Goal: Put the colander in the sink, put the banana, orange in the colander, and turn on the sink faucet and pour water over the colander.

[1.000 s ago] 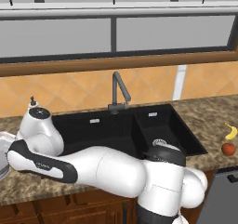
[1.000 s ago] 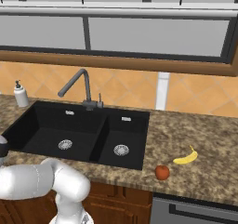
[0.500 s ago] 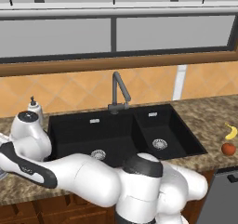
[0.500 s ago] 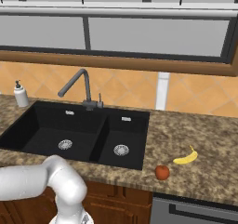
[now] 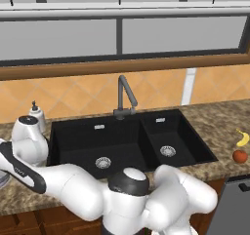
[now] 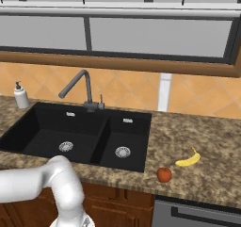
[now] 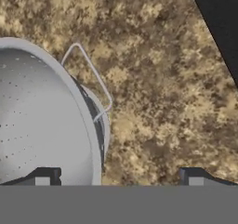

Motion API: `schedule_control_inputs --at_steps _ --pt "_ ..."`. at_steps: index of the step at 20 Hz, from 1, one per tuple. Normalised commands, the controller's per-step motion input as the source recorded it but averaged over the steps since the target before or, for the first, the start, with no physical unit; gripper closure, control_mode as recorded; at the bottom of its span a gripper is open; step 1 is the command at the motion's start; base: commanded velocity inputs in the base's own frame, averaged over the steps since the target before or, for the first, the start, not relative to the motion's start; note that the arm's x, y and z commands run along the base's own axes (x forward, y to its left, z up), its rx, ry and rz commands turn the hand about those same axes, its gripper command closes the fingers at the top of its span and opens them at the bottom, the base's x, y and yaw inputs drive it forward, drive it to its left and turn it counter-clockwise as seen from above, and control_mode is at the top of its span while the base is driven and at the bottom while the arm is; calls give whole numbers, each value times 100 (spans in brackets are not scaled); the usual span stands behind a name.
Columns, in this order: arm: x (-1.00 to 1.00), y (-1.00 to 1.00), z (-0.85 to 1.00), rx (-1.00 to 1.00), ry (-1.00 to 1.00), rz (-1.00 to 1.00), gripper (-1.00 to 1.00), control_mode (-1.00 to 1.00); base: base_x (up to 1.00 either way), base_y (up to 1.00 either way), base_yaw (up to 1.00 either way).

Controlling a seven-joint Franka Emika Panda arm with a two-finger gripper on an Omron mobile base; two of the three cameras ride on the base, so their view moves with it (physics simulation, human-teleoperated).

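Two dark fingertips of the end effector point(image 7: 118, 177) are seen spread wide above the speckled surface point(image 7: 153, 79), holding nothing; one tip is over the colander point(image 7: 42, 121), the other over bare stone beside it; the colander rests upright on the surface, left of the sink point(image 5: 97, 141); the banana point(image 6: 188, 159) and the orange point(image 6: 164, 174) lie close together on the surface right of the sink; the sink faucet point(image 6: 82, 90) stands behind the basins.

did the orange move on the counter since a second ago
No. The orange sits in the same spot on the counter, just below-left of the banana and right of the sink.
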Motion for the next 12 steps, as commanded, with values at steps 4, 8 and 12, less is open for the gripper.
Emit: schedule_control_inputs --at_steps 4,8,12 --pt "28 31 -23 -3 0 0 -100 -100 0 0 0" --pt "22 31 -26 -7 0 0 -100 -100 0 0 0" --pt "21 29 -22 -8 0 0 -100 -100 0 0 0"
